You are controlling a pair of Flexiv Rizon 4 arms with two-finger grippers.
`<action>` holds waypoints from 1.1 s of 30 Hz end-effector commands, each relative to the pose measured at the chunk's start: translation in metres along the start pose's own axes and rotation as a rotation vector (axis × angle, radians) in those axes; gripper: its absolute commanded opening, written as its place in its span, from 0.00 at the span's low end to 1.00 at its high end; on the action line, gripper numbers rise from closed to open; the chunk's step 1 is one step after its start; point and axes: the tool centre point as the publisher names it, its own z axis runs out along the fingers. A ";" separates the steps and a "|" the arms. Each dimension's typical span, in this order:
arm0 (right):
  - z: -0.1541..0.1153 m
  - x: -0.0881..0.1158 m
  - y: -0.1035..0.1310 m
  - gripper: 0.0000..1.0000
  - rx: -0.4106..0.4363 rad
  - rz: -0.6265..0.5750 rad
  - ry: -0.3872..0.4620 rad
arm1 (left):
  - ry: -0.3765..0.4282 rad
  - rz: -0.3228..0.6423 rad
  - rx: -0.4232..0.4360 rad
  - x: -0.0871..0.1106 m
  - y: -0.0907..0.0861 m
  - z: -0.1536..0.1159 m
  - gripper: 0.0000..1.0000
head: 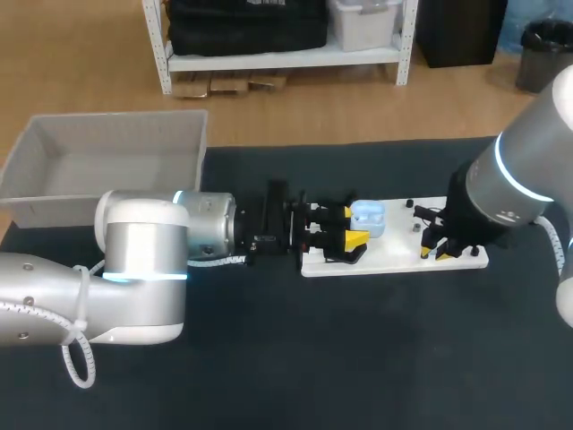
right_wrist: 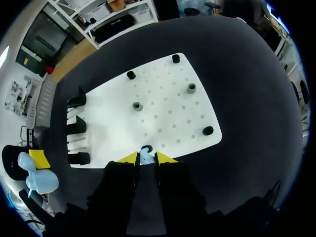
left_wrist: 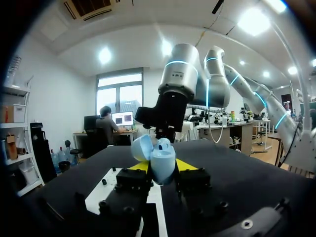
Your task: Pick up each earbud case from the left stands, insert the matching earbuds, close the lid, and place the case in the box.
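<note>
Left claw (left_wrist: pixel 163 166) clamped on open-lidded blue case (left_wrist: pixel 161 157) | right claw (right_wrist: pixel 146 158) apparently pinching 1 earbud (right_wrist: pixel 145 156) at white board (right_wrist: pixel 163 108) edge

Glossy lt-blue plastic on earbud case (left_wrist: pixel 162 160) & earbud (right_wrist: pixel 145 157), smooth matt white board (right_wrist: pixel 163 113), matt blk table mat (head: pixel 358 358), satin-silver metal-look left arm (head: pixel 143 242).

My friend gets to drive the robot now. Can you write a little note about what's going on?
Left gripper: shut on the light blue earbud case, lid open, over the white board.
Right gripper: shut on a small earbud at the board's edge.
Done: case picked up.
To do: last earbud in, lid shut, case into the grey box.
</note>
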 end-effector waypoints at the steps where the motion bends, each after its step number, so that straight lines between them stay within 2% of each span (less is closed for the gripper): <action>1: -0.006 -0.001 0.003 0.00 0.009 0.000 0.001 | 0.001 0.002 -0.004 0.000 0.000 0.001 0.00; 15: -0.038 -0.003 0.010 0.00 0.028 0.030 0.006 | 0.001 0.002 -0.004 0.000 0.000 0.001 0.00; 20: -0.053 -0.003 0.018 0.00 0.066 0.034 0.018 | 0.001 0.002 -0.004 0.000 0.000 0.001 0.00; 26: -0.084 -0.003 0.033 0.00 0.132 0.051 0.094 | 0.001 0.002 -0.004 0.000 0.000 0.001 0.00; 33: -0.122 -0.001 0.054 0.00 0.163 0.015 0.094 | 0.001 0.002 -0.004 0.000 0.000 0.001 0.00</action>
